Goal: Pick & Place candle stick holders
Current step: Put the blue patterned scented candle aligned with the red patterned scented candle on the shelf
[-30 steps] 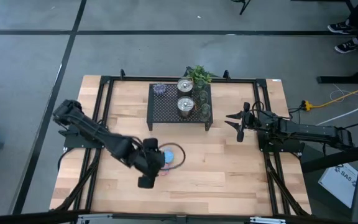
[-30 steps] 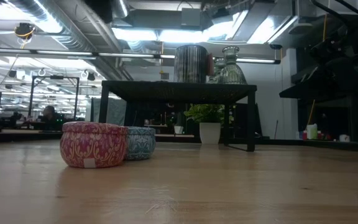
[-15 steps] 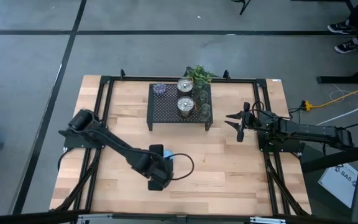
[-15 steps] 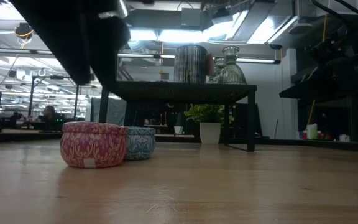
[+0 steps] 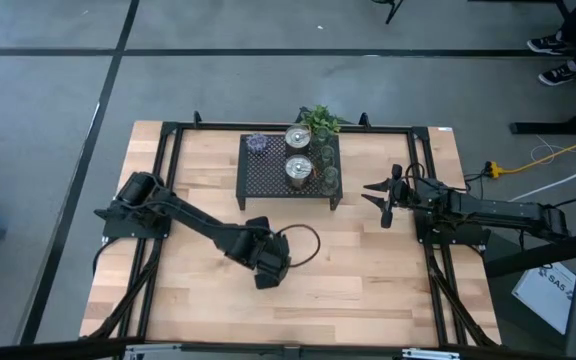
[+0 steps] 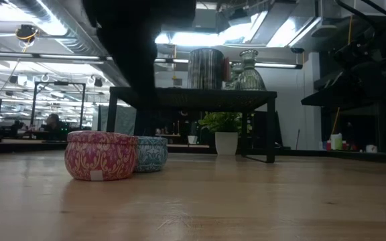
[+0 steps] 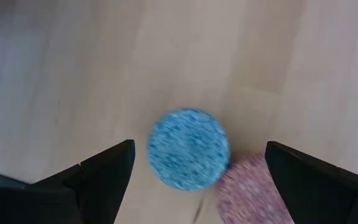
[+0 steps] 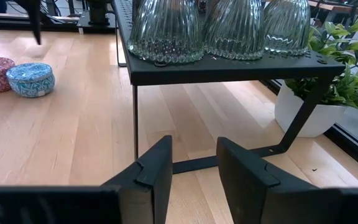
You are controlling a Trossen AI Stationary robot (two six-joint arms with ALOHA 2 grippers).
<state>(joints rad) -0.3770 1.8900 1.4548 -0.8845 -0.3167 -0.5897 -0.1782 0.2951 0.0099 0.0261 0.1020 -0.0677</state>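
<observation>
A glittery blue holder (image 7: 189, 149) and a pink one (image 7: 253, 190) stand side by side on the wood table, also in the low view as blue (image 6: 151, 153) and pink (image 6: 101, 155). My left gripper (image 7: 197, 150) hangs open above them, pointing down, one finger on either side of the blue one without touching it; in the high view (image 5: 271, 262) it hides both. A purple holder (image 5: 257, 144), two silver ones (image 5: 299, 168) and green glass cups (image 8: 166, 28) stand on the black mesh rack (image 5: 268, 180). My right gripper (image 5: 380, 200) waits open, right of the rack.
The small green plant (image 5: 320, 120) in a white pot (image 8: 303, 109) stands behind the rack's far right corner. A black frame (image 5: 168, 150) runs along the table's edges. Bare wood lies along the near side of the table (image 5: 348, 290).
My left gripper has moved toward the table's right edge, from beside the blue and pink holders to over them, and its arm now hides them in the high view. The holders have stayed where they were.
</observation>
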